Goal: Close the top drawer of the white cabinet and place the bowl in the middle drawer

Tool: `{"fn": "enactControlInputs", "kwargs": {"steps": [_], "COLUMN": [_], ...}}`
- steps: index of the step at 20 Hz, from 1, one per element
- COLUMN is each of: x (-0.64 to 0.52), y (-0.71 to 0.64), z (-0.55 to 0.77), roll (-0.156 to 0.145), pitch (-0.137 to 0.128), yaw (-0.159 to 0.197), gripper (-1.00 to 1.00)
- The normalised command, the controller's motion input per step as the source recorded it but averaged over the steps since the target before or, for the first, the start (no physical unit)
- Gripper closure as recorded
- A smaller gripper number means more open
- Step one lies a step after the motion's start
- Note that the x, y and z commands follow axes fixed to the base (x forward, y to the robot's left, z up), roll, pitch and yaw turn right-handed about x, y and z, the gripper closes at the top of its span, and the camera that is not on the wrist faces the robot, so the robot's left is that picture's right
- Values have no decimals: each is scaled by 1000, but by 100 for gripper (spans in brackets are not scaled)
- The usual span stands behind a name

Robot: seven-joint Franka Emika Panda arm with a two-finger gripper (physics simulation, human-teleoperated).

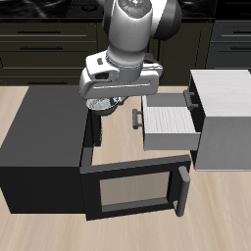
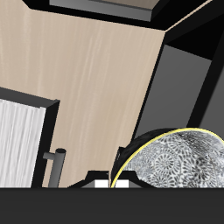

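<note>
the robot's two-finger gripper (image 1: 116, 106) hangs over the wooden table between the black windowed box (image 1: 44, 147) and the pulled-out striped-floor middle drawer (image 1: 169, 120) of the pale white cabinet (image 1: 224, 118), clamped on the shiny speckled metal bowl (image 2: 179, 162)

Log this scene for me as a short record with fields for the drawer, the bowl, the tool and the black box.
drawer: middle drawer of the white cabinet pulled out, striped floor bare
bowl: bowl close by the tool, not in the drawer
tool: tool beside the open drawer, over the black box's open front; whether it is open or shut is unclear
black box: black box with its door swung open
</note>
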Motion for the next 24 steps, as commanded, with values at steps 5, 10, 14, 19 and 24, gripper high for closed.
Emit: {"fn": "enactControlInputs", "kwargs": {"steps": [5,10,14,19,24], "x": [-95,-105,-76,2,46], "y": [279,246,132,40,124], "z": [29,39,119,130,78], "roll": [20,18,-22,-32,-33], "pitch": [0,3,-9,-11,-21], "yaw": [53,33,30,5,-19], "gripper": [100,100,100,100,100]}}
